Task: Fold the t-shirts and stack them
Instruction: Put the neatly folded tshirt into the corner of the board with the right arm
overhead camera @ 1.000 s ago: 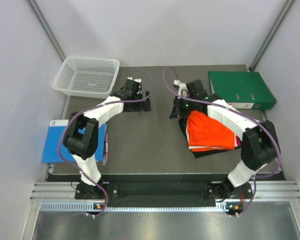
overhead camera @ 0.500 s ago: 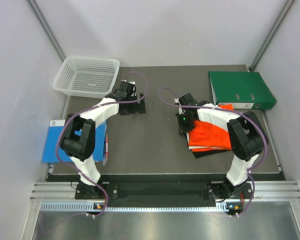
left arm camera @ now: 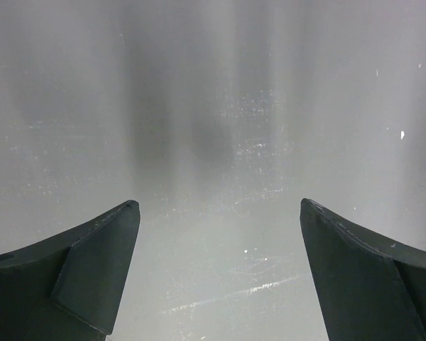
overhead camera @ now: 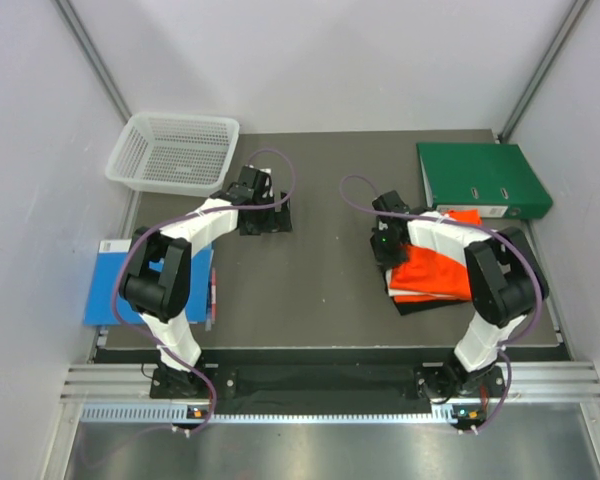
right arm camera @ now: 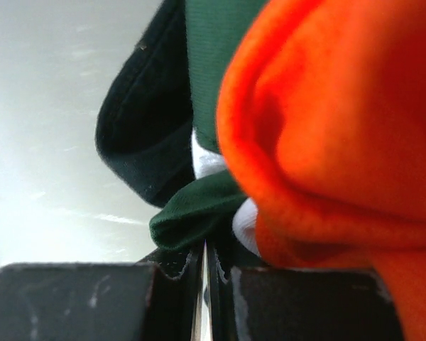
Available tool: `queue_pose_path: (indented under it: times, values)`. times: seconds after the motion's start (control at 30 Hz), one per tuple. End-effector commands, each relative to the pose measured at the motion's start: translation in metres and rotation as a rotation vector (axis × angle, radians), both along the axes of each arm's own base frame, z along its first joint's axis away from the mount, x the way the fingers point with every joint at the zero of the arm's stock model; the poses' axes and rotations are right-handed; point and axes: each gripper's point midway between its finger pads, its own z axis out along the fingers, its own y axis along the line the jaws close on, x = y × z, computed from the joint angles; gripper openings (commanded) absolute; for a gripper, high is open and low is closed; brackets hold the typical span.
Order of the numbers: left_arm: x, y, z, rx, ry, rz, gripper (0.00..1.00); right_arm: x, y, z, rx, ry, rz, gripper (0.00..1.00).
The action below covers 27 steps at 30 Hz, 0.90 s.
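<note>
A stack of folded t-shirts lies at the right of the table, an orange shirt [overhead camera: 442, 275] on top and a black one [overhead camera: 417, 305] at the bottom. In the right wrist view the orange shirt [right arm camera: 326, 121] lies over a white layer [right arm camera: 206, 162], a dark green shirt [right arm camera: 199, 209] and the black shirt [right arm camera: 145, 128]. My right gripper [overhead camera: 387, 244] is at the stack's near-left edge, jaws shut [right arm camera: 204, 266] with only a slit between them, right against the green fold. My left gripper [overhead camera: 265, 215] is open [left arm camera: 219, 213] over bare table, holding nothing.
A white mesh basket [overhead camera: 175, 150] stands at the back left. A green binder [overhead camera: 483, 178] lies at the back right, just behind the stack. A blue book [overhead camera: 115, 285] lies at the table's left edge. The grey table [overhead camera: 310, 270] has walls on three sides.
The orange shirt still lies flat on the stack. My right gripper pulled back, then moved to the stack's left edge. The left gripper shifted slightly.
</note>
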Motion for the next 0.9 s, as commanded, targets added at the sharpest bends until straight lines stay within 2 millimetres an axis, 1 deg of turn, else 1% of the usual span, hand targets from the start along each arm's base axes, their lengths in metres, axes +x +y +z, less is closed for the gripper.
queue_pose_path:
  times: [0.0, 0.17, 0.27, 0.3, 0.4, 0.43, 0.6, 0.63, 0.7, 0.73, 0.77, 0.8, 0.83, 0.87]
  values:
    - [0.007, -0.007, 0.023, -0.05, -0.068, -0.009, 0.99, -0.012, -0.085, -0.001, -0.274, 0.013, -0.167, 0.0]
    - [0.007, -0.008, 0.022, -0.056, -0.067, -0.014, 0.99, -0.013, -0.121, 0.011, -0.352, -0.009, -0.26, 0.0]
    - [0.007, -0.01, 0.021, -0.062, -0.064, -0.017, 0.99, -0.016, -0.149, 0.017, -0.417, -0.013, -0.318, 0.0]
    - [0.007, -0.01, 0.02, -0.061, -0.061, -0.017, 0.99, -0.018, -0.161, 0.019, -0.439, -0.004, -0.347, 0.0]
    - [0.008, -0.01, 0.019, -0.062, -0.059, -0.017, 0.99, -0.018, -0.177, 0.025, -0.452, -0.011, -0.384, 0.0]
    - [0.009, -0.01, 0.019, -0.061, -0.06, -0.016, 0.99, -0.014, -0.178, 0.03, -0.453, -0.028, -0.391, 0.0]
    - [0.006, -0.008, 0.015, -0.048, -0.051, -0.016, 0.99, -0.005, -0.168, 0.034, -0.397, -0.055, -0.372, 0.0]
    - [0.005, -0.007, 0.016, -0.046, -0.051, -0.016, 0.99, -0.002, -0.16, 0.037, -0.349, -0.067, -0.344, 0.0]
    - [0.005, -0.005, 0.017, -0.041, -0.058, -0.016, 0.99, 0.007, -0.144, 0.044, -0.274, -0.112, -0.3, 0.06]
    - [0.004, -0.005, 0.018, -0.039, -0.061, -0.017, 0.99, 0.013, -0.129, 0.054, -0.194, -0.149, -0.26, 0.09]
    - [0.005, -0.004, 0.02, -0.038, -0.068, -0.017, 0.99, 0.016, -0.121, 0.06, -0.152, -0.178, -0.24, 0.25]
    - [0.005, -0.004, 0.02, -0.033, -0.071, -0.021, 0.99, 0.023, -0.112, 0.069, -0.107, -0.224, -0.227, 0.3]
    - [0.006, -0.003, 0.023, -0.029, -0.077, -0.019, 0.99, 0.027, -0.102, 0.085, -0.049, -0.276, -0.206, 0.39]
    - [0.006, -0.002, 0.024, -0.024, -0.076, -0.02, 0.99, 0.032, -0.097, 0.094, -0.023, -0.314, -0.192, 0.53]
